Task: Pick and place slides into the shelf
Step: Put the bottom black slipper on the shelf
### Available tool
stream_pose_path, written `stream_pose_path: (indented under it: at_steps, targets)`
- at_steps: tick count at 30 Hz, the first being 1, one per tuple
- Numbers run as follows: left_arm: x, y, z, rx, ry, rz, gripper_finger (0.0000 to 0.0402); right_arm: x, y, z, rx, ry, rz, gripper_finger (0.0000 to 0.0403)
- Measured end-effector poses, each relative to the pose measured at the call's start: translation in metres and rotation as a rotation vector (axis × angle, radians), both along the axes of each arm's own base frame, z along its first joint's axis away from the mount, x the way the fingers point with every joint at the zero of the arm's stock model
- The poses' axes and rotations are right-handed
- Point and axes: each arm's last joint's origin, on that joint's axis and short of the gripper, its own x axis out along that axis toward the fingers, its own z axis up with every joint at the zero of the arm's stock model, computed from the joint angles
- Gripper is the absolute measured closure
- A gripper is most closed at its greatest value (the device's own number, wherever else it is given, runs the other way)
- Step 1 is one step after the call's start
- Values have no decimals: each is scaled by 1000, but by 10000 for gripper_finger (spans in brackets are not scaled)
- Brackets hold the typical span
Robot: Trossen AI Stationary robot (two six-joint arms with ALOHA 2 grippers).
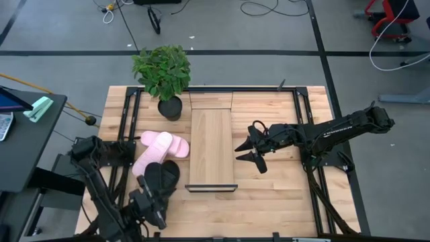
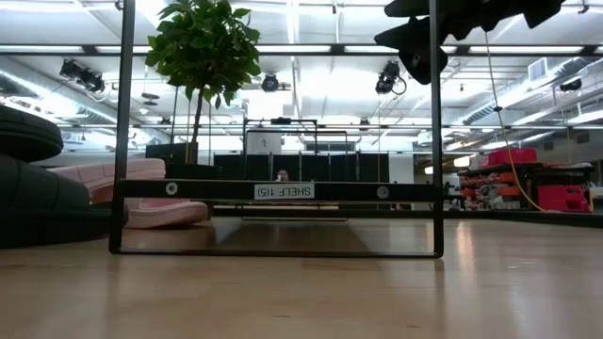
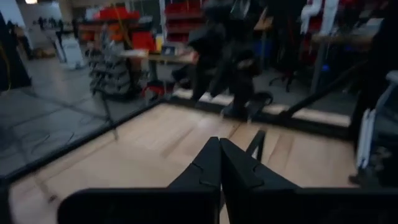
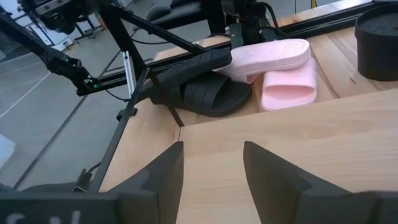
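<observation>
The shelf (image 1: 211,148) is a pale board with a black end frame (image 2: 278,189), lying in the table's middle. Left of it lie two pink slides (image 1: 160,146) (image 4: 280,71), one partly on the other. Nearer are two black slides (image 1: 161,179) (image 4: 202,93), which overlap. My right gripper (image 1: 247,152) (image 4: 211,163) hovers open just right of the shelf, pointing across the board toward the slides; it also shows high up in the low view (image 2: 421,42). My left gripper (image 1: 155,202) (image 3: 219,163) is shut at the near-left, high above the black slides, with nothing between its fingers.
A potted plant (image 1: 163,75) (image 2: 203,47) stands at the far end of the shelf, its dark pot (image 4: 379,40) beside the pink slides. Black frame rails (image 1: 127,114) run along the table's left and right sides. Bare wood (image 1: 269,195) lies right of the shelf.
</observation>
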Motion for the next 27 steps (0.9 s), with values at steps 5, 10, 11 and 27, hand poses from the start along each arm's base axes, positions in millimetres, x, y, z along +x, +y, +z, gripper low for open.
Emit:
stream_pose_path:
  at_steps: [5, 10, 11, 27]
  targets:
    - [-2, 22, 9, -108, 69, 62, 371, 0, 0, -1, -3, 14, -5, 231]
    - [3, 46, 16, -163, 185, 143, 356, -1, 0, -2, -6, 24, -11, 231]
    - [4, 52, 17, -181, 215, 161, 354, -1, 0, -2, -7, 24, -10, 231]
    - [-6, 106, -11, -370, 384, 400, 343, -1, -1, -4, -18, 41, -8, 231]
